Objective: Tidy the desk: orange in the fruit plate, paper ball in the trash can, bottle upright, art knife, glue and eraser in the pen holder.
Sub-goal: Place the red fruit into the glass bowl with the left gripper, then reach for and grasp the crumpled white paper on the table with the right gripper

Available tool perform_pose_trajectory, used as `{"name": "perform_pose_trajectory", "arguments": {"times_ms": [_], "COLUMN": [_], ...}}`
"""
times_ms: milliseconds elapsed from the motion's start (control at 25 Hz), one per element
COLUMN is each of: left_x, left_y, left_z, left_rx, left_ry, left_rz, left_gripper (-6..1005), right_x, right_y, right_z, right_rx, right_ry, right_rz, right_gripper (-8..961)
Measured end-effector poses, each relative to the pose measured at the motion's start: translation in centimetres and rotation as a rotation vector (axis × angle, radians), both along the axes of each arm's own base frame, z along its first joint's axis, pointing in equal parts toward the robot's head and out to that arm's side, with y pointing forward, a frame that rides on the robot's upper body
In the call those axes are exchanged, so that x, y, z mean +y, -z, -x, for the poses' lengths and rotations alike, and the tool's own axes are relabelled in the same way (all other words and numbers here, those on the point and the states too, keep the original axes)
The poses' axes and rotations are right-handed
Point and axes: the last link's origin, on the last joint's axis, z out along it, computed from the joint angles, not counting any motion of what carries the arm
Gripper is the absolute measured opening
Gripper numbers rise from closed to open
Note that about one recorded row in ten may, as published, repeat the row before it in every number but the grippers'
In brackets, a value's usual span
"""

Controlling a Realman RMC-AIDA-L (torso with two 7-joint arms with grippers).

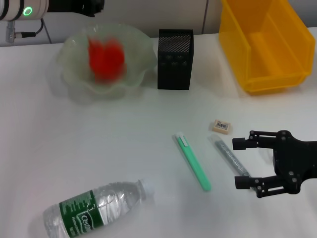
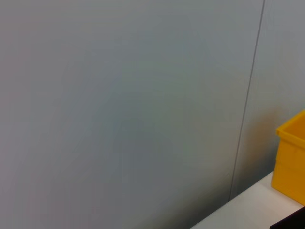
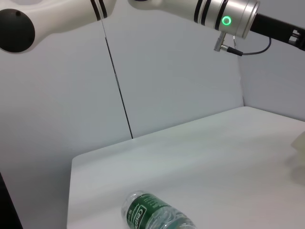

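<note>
The red orange (image 1: 105,57) shows blurred inside the pale green fruit plate (image 1: 69,67) at the back left. To its right stands the black mesh pen holder (image 1: 175,59), and the yellow trash can (image 1: 267,44) is at the back right. The bottle (image 1: 94,208) lies on its side at the front left, also seen in the right wrist view as the bottle (image 3: 157,214). The eraser (image 1: 221,126), green art knife (image 1: 192,161) and grey glue tube (image 1: 230,157) lie right of centre. My right gripper (image 1: 237,163) is open, with the glue's near end on the table beneath one finger. No paper ball is in view.
My left arm (image 1: 29,10) is raised at the back left above the fruit plate, and its gripper is out of frame. The left wrist view faces the wall with a corner of the trash can (image 2: 291,157). White tabletop lies between the bottle and the plate.
</note>
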Motion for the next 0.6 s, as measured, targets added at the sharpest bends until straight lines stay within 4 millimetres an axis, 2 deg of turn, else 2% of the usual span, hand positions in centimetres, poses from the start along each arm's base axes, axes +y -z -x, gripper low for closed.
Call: {"name": "perform_pose_trajectory", "arguments": {"times_ms": [280, 400, 520, 560, 600], "left_x": [-0.1, -0.8, -2.5, -4.2, -4.2], "left_y": [0.0, -0.4, -1.0, -1.5, -1.5], "left_z": [0.2, 0.4, 0.4, 0.5, 0.5], "left_rx": [0.007, -0.043, -0.128, -0.196, -0.196], "left_ry": [0.004, 0.029, 0.114, 0.188, 0.188], "left_rz": [0.002, 0.012, 0.051, 0.094, 0.094], "left_gripper": [316, 406, 532, 574, 614], "right_x": [0.0, 0.1, 0.2, 0.3, 0.3], "right_y": [0.0, 0.0, -0.1, -0.2, -0.2], "right_z": [-0.1, -0.1, 0.0, 0.0, 0.0], "right_rx": [-0.004, -0.004, -0.003, -0.003, -0.003], "right_ry": [0.006, 0.006, 0.004, 0.004, 0.004], "right_rz": [-0.005, -0.007, -0.013, -0.017, -0.017], "right_gripper": [846, 847, 847, 847, 847]}}
